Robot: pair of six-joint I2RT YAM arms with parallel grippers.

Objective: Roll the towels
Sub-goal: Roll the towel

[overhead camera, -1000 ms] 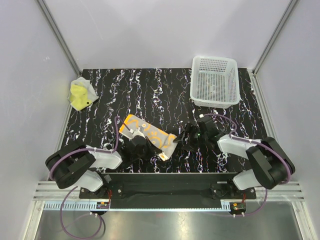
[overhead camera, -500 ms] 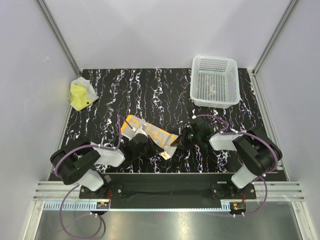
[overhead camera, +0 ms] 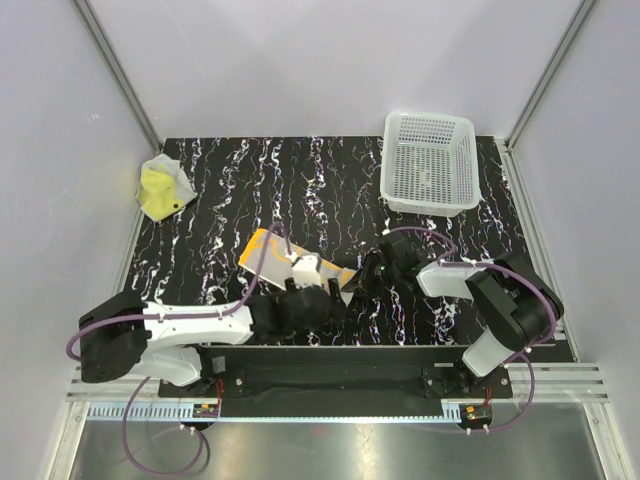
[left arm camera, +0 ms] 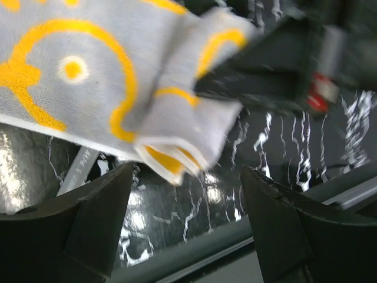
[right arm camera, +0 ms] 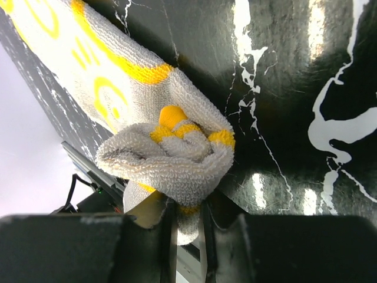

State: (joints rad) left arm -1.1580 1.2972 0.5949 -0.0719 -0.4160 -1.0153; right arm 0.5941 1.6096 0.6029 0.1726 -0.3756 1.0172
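Observation:
The pale grey towel (overhead camera: 285, 260) with orange squiggles lies slantwise on the near middle of the table, its near-right end folded over. My right gripper (overhead camera: 362, 282) is shut on that bunched end (right arm camera: 171, 153), with cloth pinched between its fingers (right arm camera: 187, 227). My left gripper (overhead camera: 330, 298) stands open just in front of the same end. In the left wrist view its jaws (left arm camera: 185, 218) are wide apart, with nothing between them and the towel's folded corner (left arm camera: 171, 153) just beyond. The yellow towel (overhead camera: 160, 188) lies crumpled at the far left edge.
A white perforated basket (overhead camera: 392, 160) stands at the back right corner. Both arms crowd the near middle of the black marbled table (overhead camera: 330, 190). The table's front rail (left arm camera: 194, 247) runs close under the left gripper.
The left gripper has opened and risen a little. The right gripper moved in and shut on the towel's near-right end.

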